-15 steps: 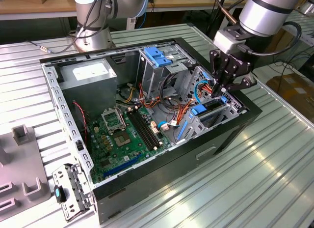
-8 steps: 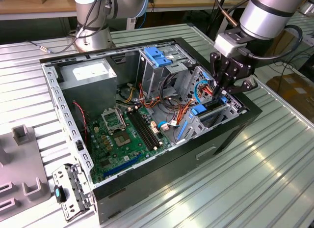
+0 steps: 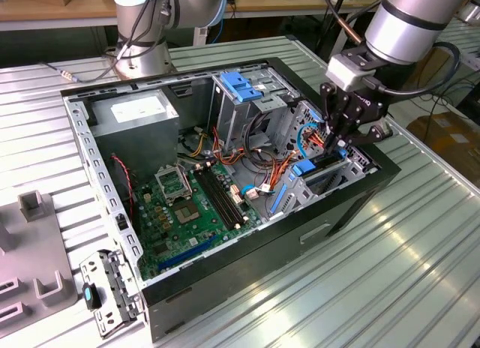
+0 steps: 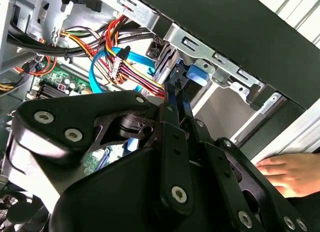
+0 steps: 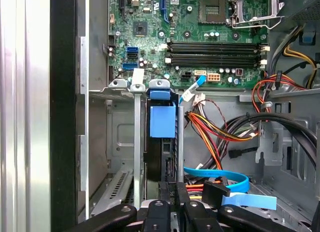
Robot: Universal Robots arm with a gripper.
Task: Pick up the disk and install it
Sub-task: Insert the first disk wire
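The open computer case [image 3: 112,213] lies on its side on the ribbed metal table. The disk [image 5: 154,163] stands edge-on in the front drive bay, between two metal rails, with a blue plastic bracket [image 5: 162,119] on its end. My gripper [image 3: 341,143] reaches down into that bay at the exterior view's right. Its two thin black fingers [image 4: 173,109] are shut close together, and their tips rest at the blue bracket [image 4: 196,77]. Something thin is most likely pinched between them.
Red, yellow and blue cables [image 5: 215,134] crowd the space beside the bay. The grey power-supply box [image 3: 135,112], a drive cage with a blue top [image 3: 244,85] and the motherboard [image 3: 187,205] occupy the case. A person's hand [image 4: 290,174] rests outside the case wall. A loose metal bracket [image 3: 109,292] lies nearby.
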